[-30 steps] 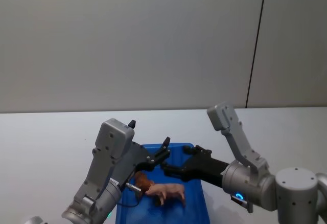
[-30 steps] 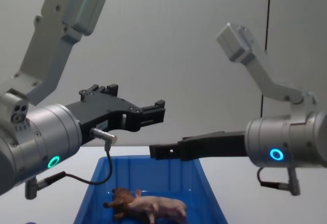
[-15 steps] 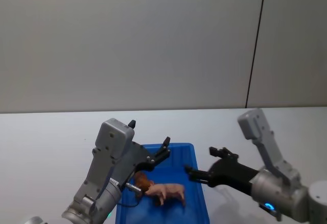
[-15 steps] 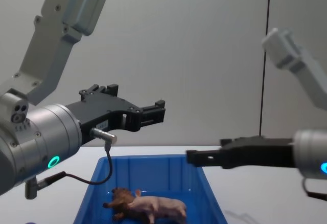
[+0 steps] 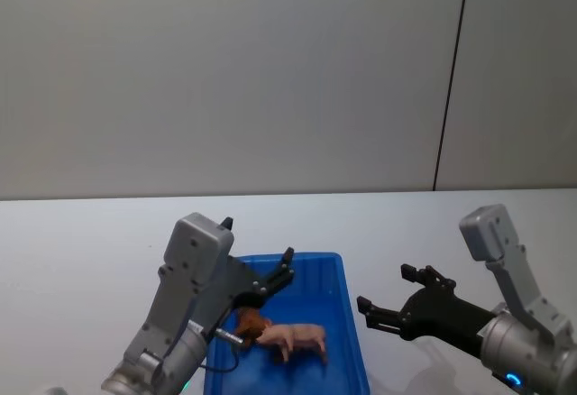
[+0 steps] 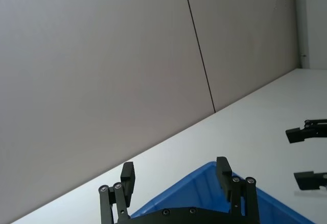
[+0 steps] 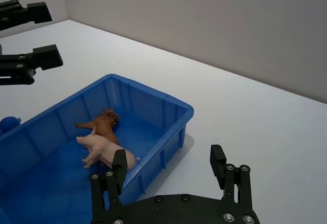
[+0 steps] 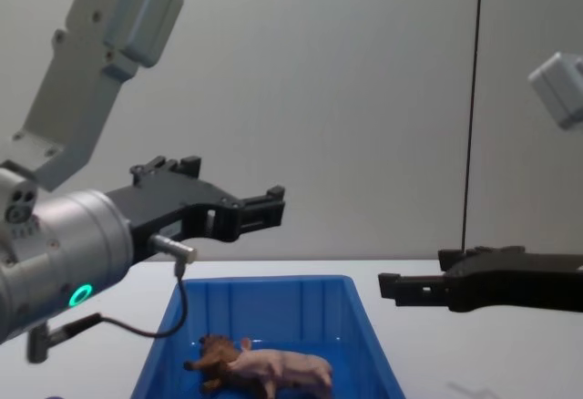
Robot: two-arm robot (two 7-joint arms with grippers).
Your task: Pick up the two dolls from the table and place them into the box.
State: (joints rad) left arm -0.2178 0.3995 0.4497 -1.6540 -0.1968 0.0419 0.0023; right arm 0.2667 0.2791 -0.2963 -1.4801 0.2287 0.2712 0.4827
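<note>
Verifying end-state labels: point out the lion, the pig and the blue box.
lion (image 7: 101, 126): right wrist view, on its brown body.
pig (image 7: 104, 150): right wrist view, on its pink flank.
blue box (image 7: 153, 94): right wrist view, on its thick rim.

The left gripper (image 5: 278, 275) hangs raised with its jaws open and empty, pointing forward and rightward. The left arm (image 5: 194, 269) bends up behind it at lower left. The right gripper (image 5: 386, 289), jaws open and empty, points leftward and level, well apart from the left gripper. The right arm (image 5: 505, 260) angles up at lower right.
</note>
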